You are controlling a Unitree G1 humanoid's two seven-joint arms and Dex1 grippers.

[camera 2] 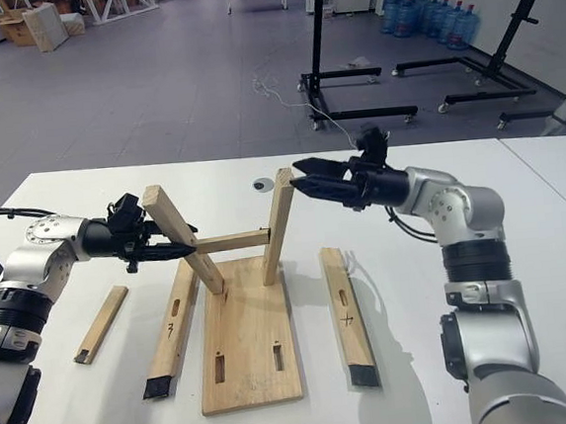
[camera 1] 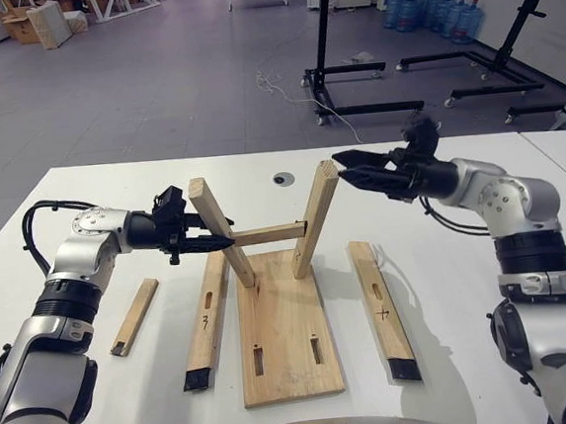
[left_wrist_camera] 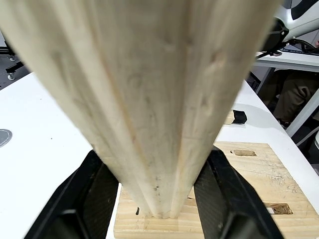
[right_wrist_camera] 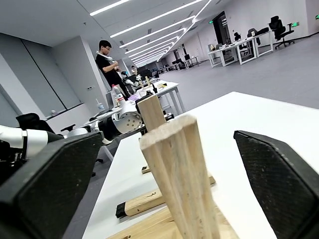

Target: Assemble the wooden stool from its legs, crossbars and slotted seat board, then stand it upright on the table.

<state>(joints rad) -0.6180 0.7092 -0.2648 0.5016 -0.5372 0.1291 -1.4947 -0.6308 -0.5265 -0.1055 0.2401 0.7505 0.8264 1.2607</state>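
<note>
Where the white table (camera 1: 113, 197) carries the seat board (camera 1: 285, 351) at centre, 2 legs stand in it, joined by a crossbar (camera 1: 270, 234). Left gripper (camera 1: 221, 243) pinches the 10 o'clock leg (camera 1: 208, 204); right gripper (camera 1: 344, 167), spread, flanks the top of the 1 o'clock leg (camera 1: 317, 209). Grey floor (camera 1: 182, 72) and black stands (camera 1: 325, 40) lie beyond at 12 o'clock.

Head stereo overlooks table (camera 1: 162, 183); each wrist camera hugs a leg (left_wrist_camera: 149, 99).

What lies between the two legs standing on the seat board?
A crossbar, joining the left leg and right leg; both eye views show it.
</note>
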